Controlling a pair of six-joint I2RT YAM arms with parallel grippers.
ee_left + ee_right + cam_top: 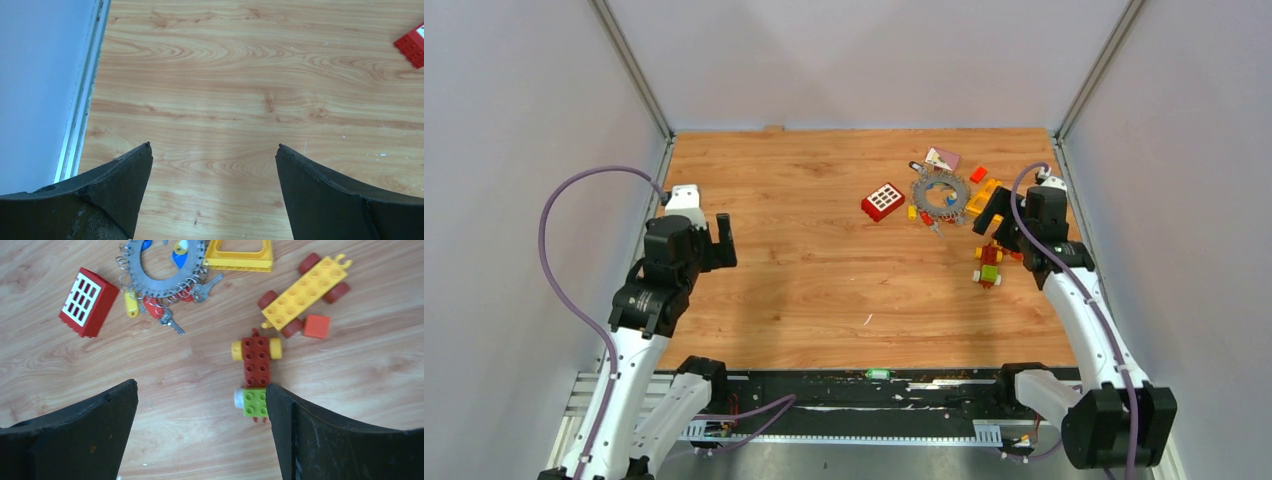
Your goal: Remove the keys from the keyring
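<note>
Right gripper fills the foreground of its wrist view, jaws spread wide, nothing between them but bare table and the green end of a brick stack. Keyring lies flat ahead of these jaws and off toward the left finger's side, near but not under them. It is a grey disc with no long axis of its own, its keys fanning outward all round. On the keyring's near rim, facing the jaws, sit a yellow-headed key, a red-headed one and a silver key whose shaft points away from the ring toward the gripper; that silver one looks the easiest first pick. Red brick lies just beside the keyring on its left, a yellow frame piece touches or nearly touches its right side, and a red-and-green brick stack lies nearer the gripper than the keyring, by the right finger's tip. Left gripper, jaws also wide and empty, hangs well apart from the keyring, across the table to its left. Judgement: no key is off yet; the right arm is far the nearer, and needs to go forward and left to reach the keyring.
</note>
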